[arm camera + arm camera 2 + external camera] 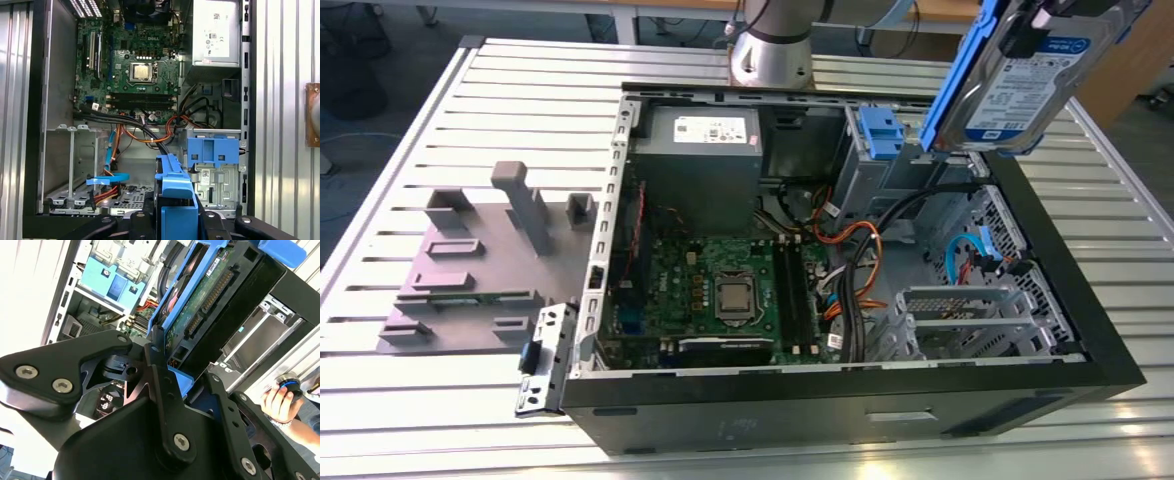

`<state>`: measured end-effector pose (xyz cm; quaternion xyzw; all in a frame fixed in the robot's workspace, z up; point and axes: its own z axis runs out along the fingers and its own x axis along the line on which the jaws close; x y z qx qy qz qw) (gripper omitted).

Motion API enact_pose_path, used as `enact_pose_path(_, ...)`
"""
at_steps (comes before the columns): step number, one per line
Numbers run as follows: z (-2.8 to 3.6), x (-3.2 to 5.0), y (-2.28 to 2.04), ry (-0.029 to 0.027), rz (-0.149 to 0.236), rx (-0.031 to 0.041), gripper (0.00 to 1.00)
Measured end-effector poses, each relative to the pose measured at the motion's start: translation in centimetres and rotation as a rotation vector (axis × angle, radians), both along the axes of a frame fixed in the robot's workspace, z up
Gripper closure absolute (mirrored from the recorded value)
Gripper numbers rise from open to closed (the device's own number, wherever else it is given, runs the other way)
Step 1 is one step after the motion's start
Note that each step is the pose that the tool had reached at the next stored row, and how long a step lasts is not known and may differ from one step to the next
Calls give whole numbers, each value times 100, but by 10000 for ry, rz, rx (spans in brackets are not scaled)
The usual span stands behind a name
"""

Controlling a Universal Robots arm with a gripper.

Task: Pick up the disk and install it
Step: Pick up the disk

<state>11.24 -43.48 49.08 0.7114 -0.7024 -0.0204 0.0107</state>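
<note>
While the disk (1014,85) hangs on edge above the open PC case (854,390), over its far corner at the exterior view's right, the gripper (182,375) is clamped shut on it. In the second wrist view the fingers (159,370) pinch its blue-framed end, one on each side.

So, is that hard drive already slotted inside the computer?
No, in the exterior view the disk is up in the air above the open computer case, at the exterior view's upper right.

End effector (182,371) tight on the disk (1011,92)
</note>
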Motion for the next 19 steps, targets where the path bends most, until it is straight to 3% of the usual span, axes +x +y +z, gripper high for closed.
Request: enact_pose_path(19, 0, 0, -49, 0, 0, 0, 64)
